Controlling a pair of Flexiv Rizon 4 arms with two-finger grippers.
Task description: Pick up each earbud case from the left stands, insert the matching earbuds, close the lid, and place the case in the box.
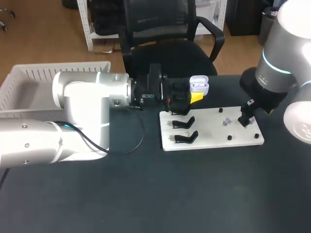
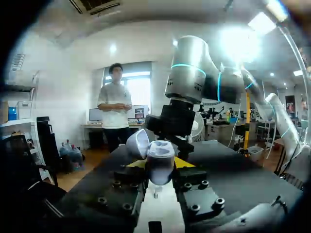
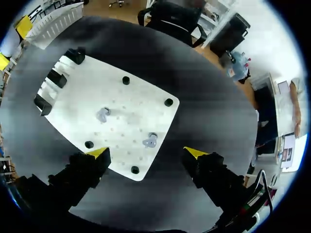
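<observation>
My left gripper (image 1: 195, 96) is shut on a white earbud case (image 1: 199, 85), held above the back edge of the white board (image 1: 214, 138). The case's lid (image 2: 138, 143) stands open, and the case (image 2: 160, 160) sits between the yellow tips of the left gripper (image 2: 161, 164). My right gripper (image 1: 244, 119) hangs open over the board's right part. In the right wrist view, two small grey earbuds (image 3: 102, 114) (image 3: 149, 141) lie on the board (image 3: 126, 104), the nearer one just ahead of the right gripper (image 3: 146, 152). The white box (image 1: 48, 77) is at the far left.
Black stands (image 1: 183, 122) (image 1: 186, 137) sit on the board's left part, without cases on them. Small black pegs (image 3: 126, 80) (image 3: 168, 102) stud the board around the earbuds. The dark table (image 1: 194, 194) stretches in front of the board. A cable (image 1: 136, 141) loops beside my left arm.
</observation>
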